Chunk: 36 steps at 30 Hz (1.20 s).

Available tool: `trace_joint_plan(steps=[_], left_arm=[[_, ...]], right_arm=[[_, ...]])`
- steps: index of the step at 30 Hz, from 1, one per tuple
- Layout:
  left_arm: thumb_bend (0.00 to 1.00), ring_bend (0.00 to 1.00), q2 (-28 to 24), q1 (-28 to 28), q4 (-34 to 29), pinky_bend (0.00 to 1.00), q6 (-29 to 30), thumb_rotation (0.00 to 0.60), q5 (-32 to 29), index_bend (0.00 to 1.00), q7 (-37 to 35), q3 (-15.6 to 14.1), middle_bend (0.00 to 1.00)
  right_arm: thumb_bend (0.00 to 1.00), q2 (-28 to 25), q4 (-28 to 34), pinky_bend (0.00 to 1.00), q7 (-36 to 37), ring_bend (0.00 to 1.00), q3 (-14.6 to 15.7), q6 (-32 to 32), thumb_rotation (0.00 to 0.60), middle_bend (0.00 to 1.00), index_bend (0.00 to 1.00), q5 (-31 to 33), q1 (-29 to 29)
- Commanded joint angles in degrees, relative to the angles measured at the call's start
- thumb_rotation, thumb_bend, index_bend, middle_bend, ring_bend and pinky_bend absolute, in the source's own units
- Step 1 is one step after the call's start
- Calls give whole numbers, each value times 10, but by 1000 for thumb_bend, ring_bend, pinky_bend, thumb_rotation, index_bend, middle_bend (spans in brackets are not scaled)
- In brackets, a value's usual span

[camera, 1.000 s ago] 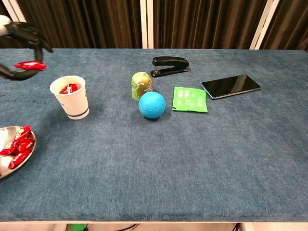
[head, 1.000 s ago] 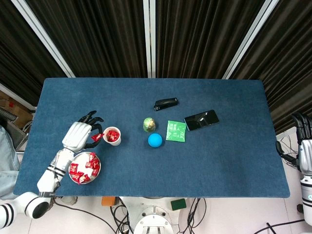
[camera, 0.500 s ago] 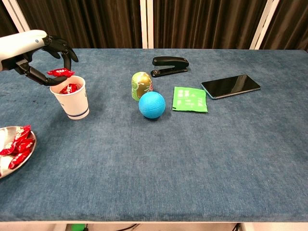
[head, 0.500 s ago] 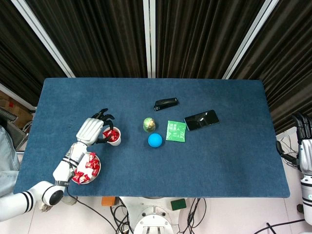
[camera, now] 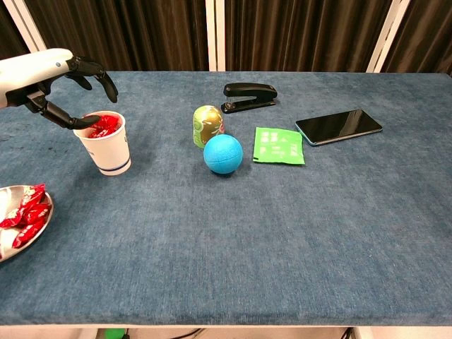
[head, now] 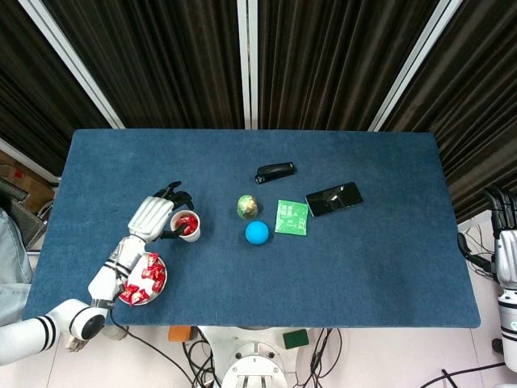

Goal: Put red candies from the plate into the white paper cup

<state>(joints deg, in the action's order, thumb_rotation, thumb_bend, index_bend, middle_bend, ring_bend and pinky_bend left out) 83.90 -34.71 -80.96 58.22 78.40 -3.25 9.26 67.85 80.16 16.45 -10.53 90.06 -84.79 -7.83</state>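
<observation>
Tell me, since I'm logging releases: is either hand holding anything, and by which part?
Nothing is visibly held. The left hand hovers over the white paper cup, fingers spread; the right hand hangs idle off the table.

I see a blue ball [camera: 223,154] near the middle of the blue worktop [camera: 296,233]. A green-gold egg-shaped thing [camera: 207,125] touches it just behind-left. A black stapler [camera: 248,96] lies farther behind the ball. A green packet [camera: 280,145] lies flat just right of the ball, and beyond that a dark phone [camera: 339,126].
</observation>
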Motion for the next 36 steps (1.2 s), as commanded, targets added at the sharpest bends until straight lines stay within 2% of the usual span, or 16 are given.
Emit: trace_joint_plan(steps=[1, 7, 14, 21, 30, 36], left_arm=[[336, 62, -7, 3, -11, 212, 8, 600, 4, 364, 3, -3, 265], [336, 62, -42, 32, -67, 213, 67, 600, 33, 361, 21, -18, 263], [335, 72, -97, 106, -126, 215, 147, 600, 72, 412, 48, -80, 263], [317, 75, -118, 161, -135, 216, 153, 600, 66, 415, 51, -138, 263], [292, 75, -82, 174, -94, 217, 142, 600, 92, 397, 27, -156, 257], [284, 74, -47, 165, -54, 220, 128, 600, 101, 381, 40, -145, 256]], right_arm=[[351, 0, 1, 0, 0, 0, 0, 0, 600, 0, 0, -1, 0], [351, -1, 1, 0, 1, 0, -1, 1, 600, 0, 0, -1, -1], [350, 0, -3, 0, 6, 0, -2, -1, 600, 0, 0, 0, -3], [350, 5, -7, 0, 8, 0, -1, -4, 600, 0, 0, -2, -5], [350, 6, -2, 0, 2, 0, 2, 1, 600, 0, 0, -7, -4], [351, 4, 1, 0, -1, 0, 3, 5, 600, 0, 0, -8, -2]])
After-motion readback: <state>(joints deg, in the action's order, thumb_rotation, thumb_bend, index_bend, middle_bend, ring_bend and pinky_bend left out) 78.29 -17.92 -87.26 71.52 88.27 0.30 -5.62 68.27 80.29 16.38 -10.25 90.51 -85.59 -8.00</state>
